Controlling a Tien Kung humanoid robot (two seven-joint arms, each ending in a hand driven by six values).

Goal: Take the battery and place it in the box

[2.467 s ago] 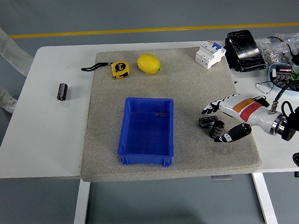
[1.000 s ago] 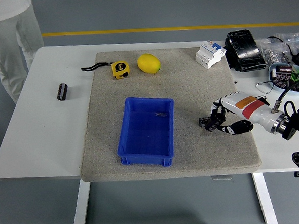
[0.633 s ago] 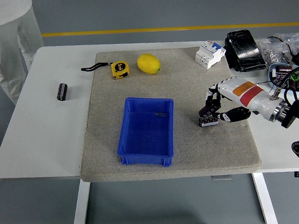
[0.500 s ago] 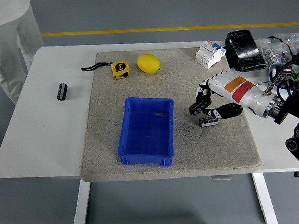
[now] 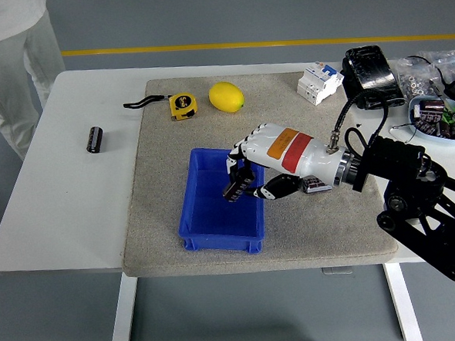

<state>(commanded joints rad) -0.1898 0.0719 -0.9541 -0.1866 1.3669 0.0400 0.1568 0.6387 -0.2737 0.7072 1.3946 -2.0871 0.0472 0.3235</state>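
Head view: battery (image 5: 235,188) over box (image 5: 208,230)

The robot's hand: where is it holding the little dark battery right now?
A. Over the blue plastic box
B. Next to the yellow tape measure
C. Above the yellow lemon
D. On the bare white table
A: the right hand grips the small dark cylindrical battery over the blue plastic box.

Blue box (image 5: 215,218): smooth moulded plastic, slight sheen. Mat (image 5: 159,182) under it: rough, grainy, matt grey-beige. Table (image 5: 66,188): smooth matt white. Right hand (image 5: 252,173): glossy white shell, black finger joints. Battery (image 5: 234,189) in it: dark, shiny sleeve. Lemon (image 5: 226,96): waxy yellow.
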